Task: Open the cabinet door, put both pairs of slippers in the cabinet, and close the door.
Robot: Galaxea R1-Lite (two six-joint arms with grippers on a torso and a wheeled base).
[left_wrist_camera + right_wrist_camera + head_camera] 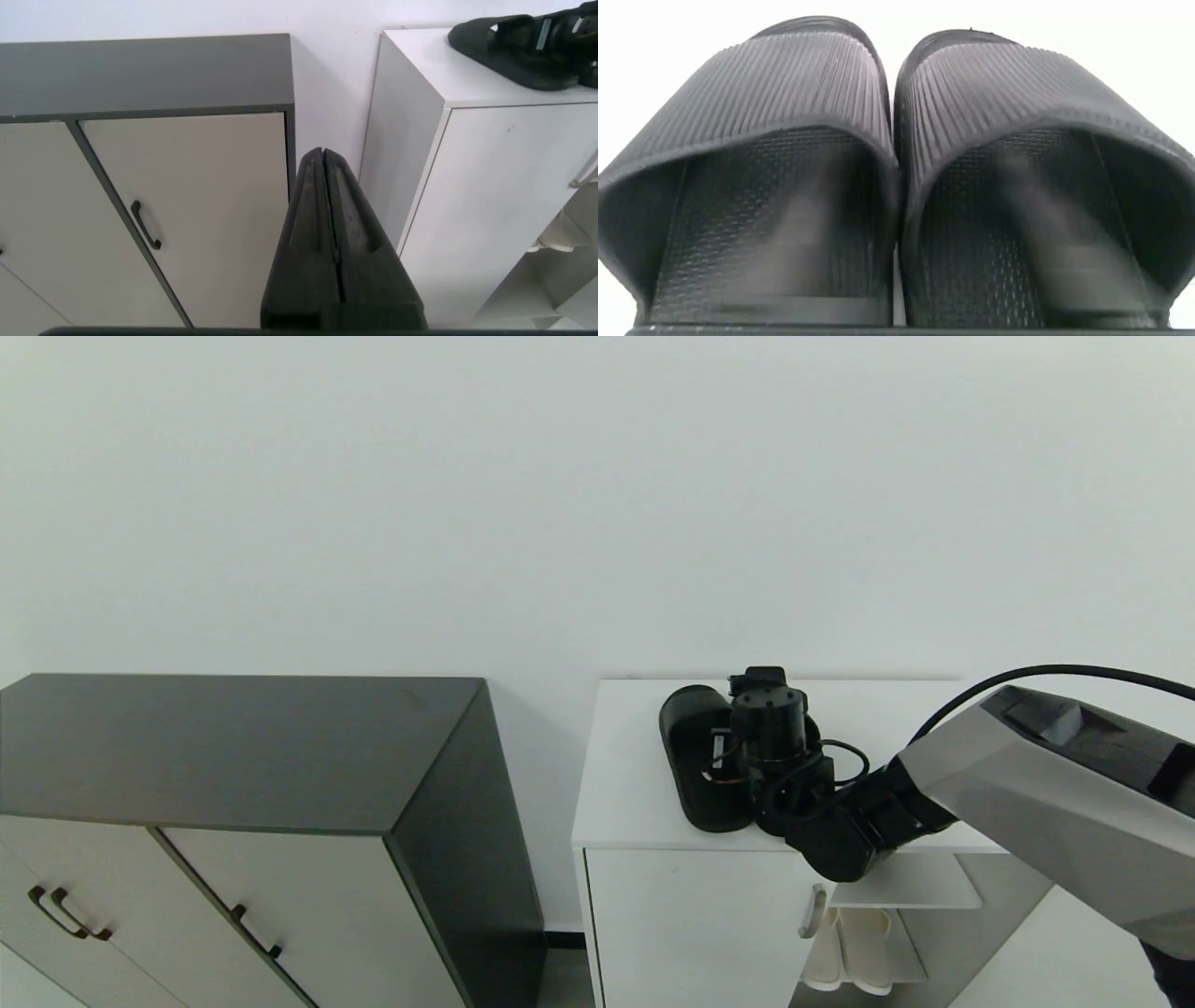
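Nearest us, our left gripper [324, 159] hung clenched, holding nothing. Farther off, our right gripper [758, 747] sat close above the black slippers [695, 761], side by side atop the white cabinet [625, 793]; we could not tell its grip.

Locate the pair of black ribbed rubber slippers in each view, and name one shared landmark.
Head view: black ribbed rubber slippers lie on the white cabinet's top, right of centre.
Left wrist view: the pair on that cabinet top.
Right wrist view: both slippers side by side, close up, openings facing the camera.
Shared landmark: the white cabinet, in the head and left wrist views.
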